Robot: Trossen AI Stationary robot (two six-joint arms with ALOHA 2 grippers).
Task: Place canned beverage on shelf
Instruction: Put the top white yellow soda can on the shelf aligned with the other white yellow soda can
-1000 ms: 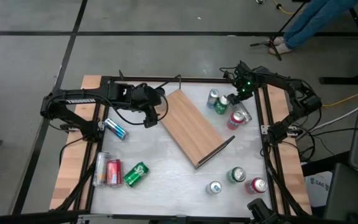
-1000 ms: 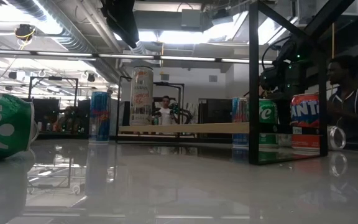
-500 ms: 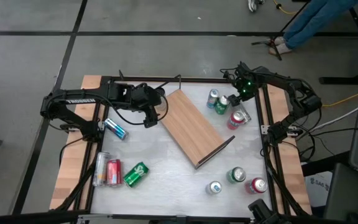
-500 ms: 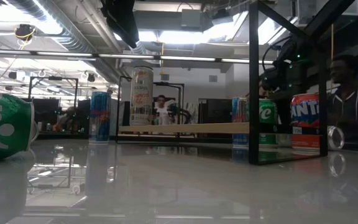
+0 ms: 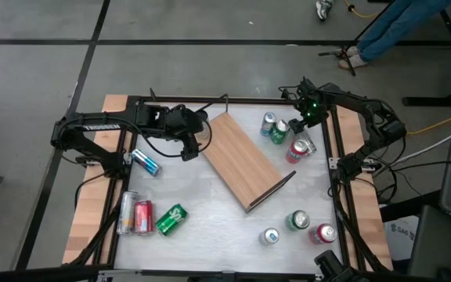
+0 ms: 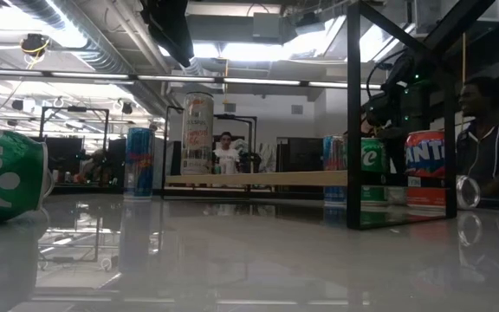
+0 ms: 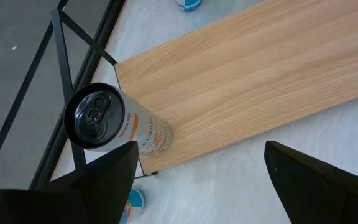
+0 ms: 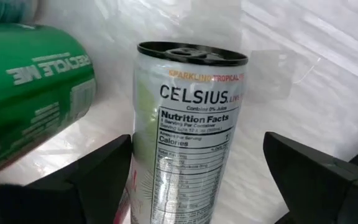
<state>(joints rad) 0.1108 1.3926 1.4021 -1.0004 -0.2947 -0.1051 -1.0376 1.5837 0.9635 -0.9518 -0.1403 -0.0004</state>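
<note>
On the white table [image 5: 210, 211], cans lie at the left edge. The left gripper [image 5: 188, 146] hangs spread wide, holding nothing, over the shelf [image 5: 241, 160], which lies diagonally mid-table with a tall white can [image 7: 114, 124] upright at its end. The right gripper [image 5: 297, 125], fingers apart, straddles a slim can [image 8: 188, 130] at the far right without closing on it. Behind, a person [image 6: 483, 139] stands under ceiling ducts.

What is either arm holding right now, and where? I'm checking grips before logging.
Nothing: the left gripper is open above the shelf; the right gripper is open around a Celsius can.
</note>
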